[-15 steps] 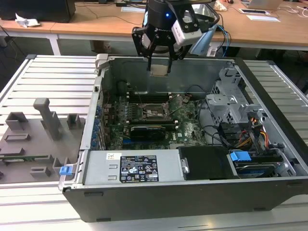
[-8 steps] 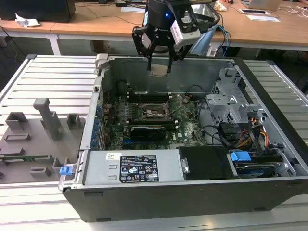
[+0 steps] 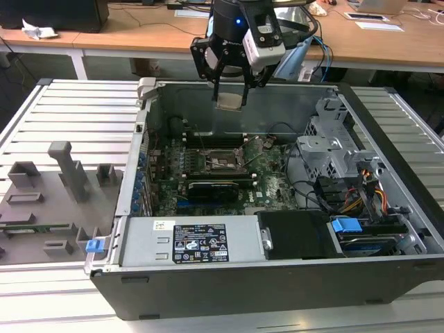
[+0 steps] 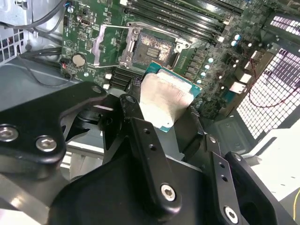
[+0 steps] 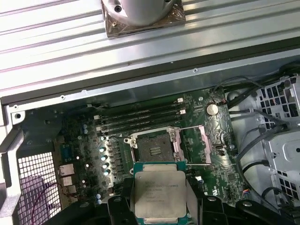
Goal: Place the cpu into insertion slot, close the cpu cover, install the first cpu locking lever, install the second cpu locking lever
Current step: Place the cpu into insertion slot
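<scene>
Gripper (image 3: 231, 98) is at upper centre of the exterior view, above the open computer case (image 3: 208, 291), fingers clamped on the cpu (image 3: 229, 103). Cpu is held flat in the air, well clear of the motherboard (image 3: 272, 186). In the first wrist view the insertion slot (image 5: 156, 149) is bare, with the cpu cover (image 5: 193, 146) flipped open beside it.

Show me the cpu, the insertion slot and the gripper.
cpu (image 5: 159, 192): first wrist view, on its metal top.
insertion slot (image 5: 154, 149): first wrist view, on its open contact bed.
gripper (image 3: 230, 102): exterior view, between the fingertips.
</scene>
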### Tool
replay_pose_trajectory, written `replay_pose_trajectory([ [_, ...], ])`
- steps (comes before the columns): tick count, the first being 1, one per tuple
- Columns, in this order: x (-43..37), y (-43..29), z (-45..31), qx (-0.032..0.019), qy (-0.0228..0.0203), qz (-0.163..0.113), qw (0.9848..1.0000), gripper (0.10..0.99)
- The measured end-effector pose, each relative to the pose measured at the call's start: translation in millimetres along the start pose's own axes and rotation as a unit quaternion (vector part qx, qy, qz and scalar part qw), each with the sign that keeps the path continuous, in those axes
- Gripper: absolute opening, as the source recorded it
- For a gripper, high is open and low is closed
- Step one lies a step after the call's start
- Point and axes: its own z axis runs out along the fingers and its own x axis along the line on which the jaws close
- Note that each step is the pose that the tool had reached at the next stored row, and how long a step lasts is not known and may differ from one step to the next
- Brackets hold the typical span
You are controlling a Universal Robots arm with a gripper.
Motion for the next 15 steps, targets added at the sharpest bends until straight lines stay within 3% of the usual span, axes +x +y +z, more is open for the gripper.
replay_pose_trajectory([
  [6,0.0,0.0,0.0,-0.0006,-0.0026,0.029,0.9996,0.529],
  [15,0.1,-0.1,0.2,-0.0016,-0.0077,0.085,0.9963,0.529],
])
